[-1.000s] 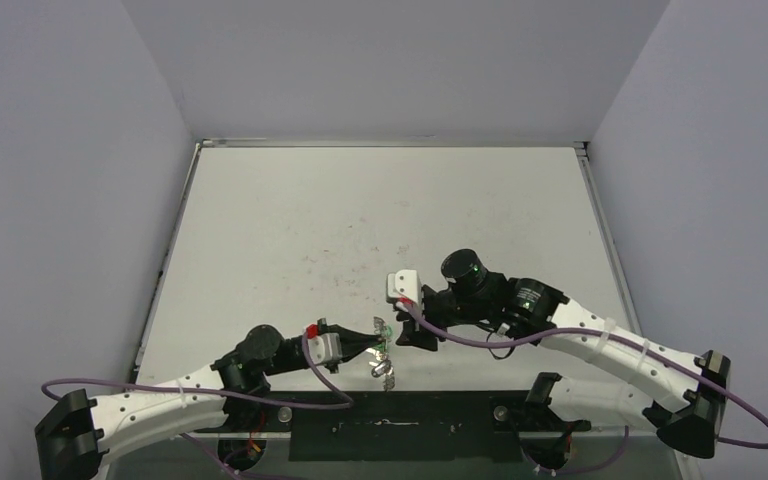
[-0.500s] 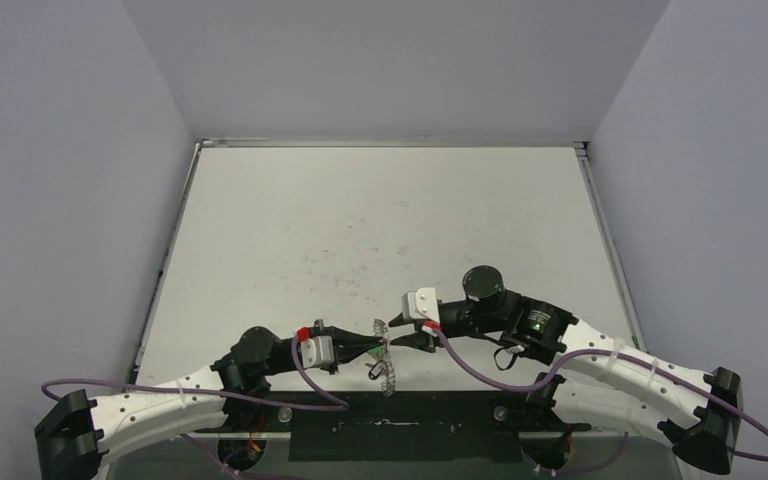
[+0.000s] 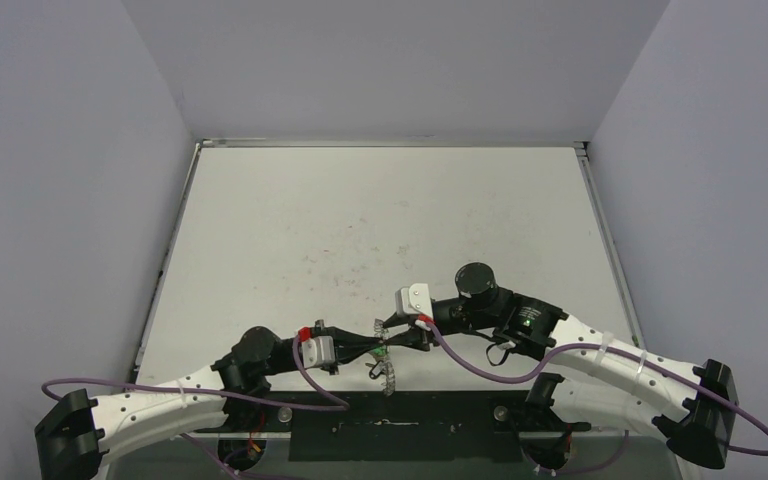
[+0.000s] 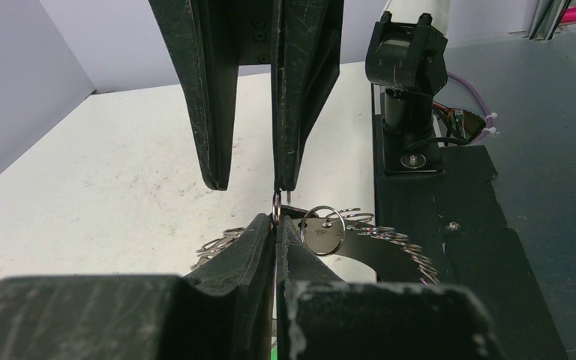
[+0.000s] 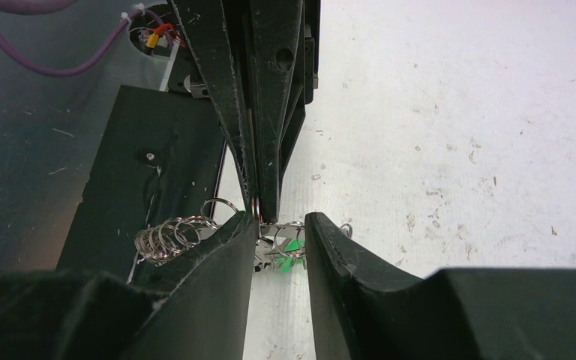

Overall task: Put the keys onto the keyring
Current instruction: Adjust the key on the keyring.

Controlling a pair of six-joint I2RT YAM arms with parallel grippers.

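Keyring (image 3: 388, 373): a thin silver hoop with a hollow centre and a rim made of small overlapping wire loops (image 4: 390, 238). It sat just past the far edge of the black base plate (image 3: 390, 432), about level with the plate's middle, at the point where the two arms met. Whether its lower edge rested on anything could not be told. One plain small ring (image 4: 321, 229) stood upright off the rim.

Green-headed key (image 5: 292, 246): its bright green head was tiny against the hoop. It lay low among the loops, on the side away from the plate. Silver bits lay beside it and could not be told apart as separate keys.

Around: the scuffed white table (image 3: 380, 220) stretched beyond the plate. A purple cable (image 3: 480, 362) looped over the plate's left half. In each wrist view the viewing arm's own fingers stood across the hoop and hid much of it.

Fingers: the left gripper (image 4: 277, 223) was pressed fully together, with a thin wire of the keyring nipped at its very tip. The right gripper (image 5: 280, 225) pointed in from the opposite side, nose to nose with the left, its fingers parted by a narrow gap. One right finger (image 5: 234, 247) lay close against the left's closed pair. The green head showed in the gap below, and the right gripper had nothing clamped that I could see.
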